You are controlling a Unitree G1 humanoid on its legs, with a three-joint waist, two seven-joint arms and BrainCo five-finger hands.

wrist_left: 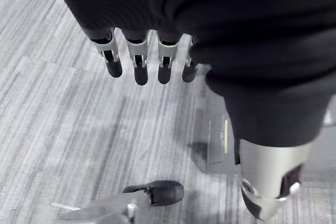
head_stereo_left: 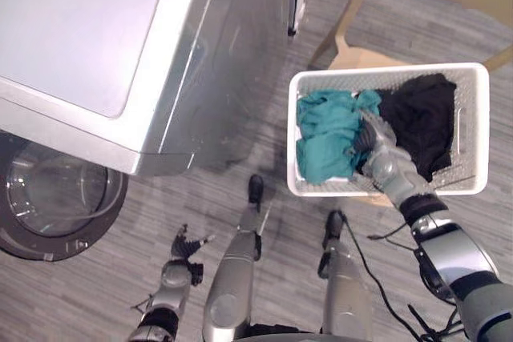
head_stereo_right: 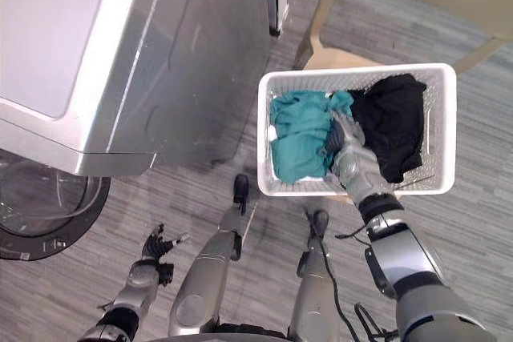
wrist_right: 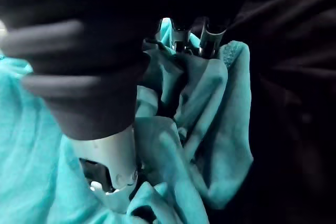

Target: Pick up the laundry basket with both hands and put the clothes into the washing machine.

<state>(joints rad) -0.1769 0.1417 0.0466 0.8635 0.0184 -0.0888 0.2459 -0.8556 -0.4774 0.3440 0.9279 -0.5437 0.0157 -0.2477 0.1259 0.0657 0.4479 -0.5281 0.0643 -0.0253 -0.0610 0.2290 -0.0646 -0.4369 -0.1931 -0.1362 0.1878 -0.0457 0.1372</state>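
The white perforated plastic laundry basket [head_stereo_left: 385,70] is sitting on the seat of the tan chair, just right of the silver-grey washing machine [head_stereo_left: 96,30], whose round glass door [head_stereo_left: 56,198] is hanging open. A crumpled teal cloth [head_stereo_left: 325,138] and a black garment [head_stereo_left: 421,122] are lying side by side inside it. The right hand [head_stereo_left: 377,146] is reaching into the teal folds, its fingertips buried, so its grip cannot be told. The left hand [head_stereo_left: 186,247] is hanging over the floor, fingers loose and holding nothing.
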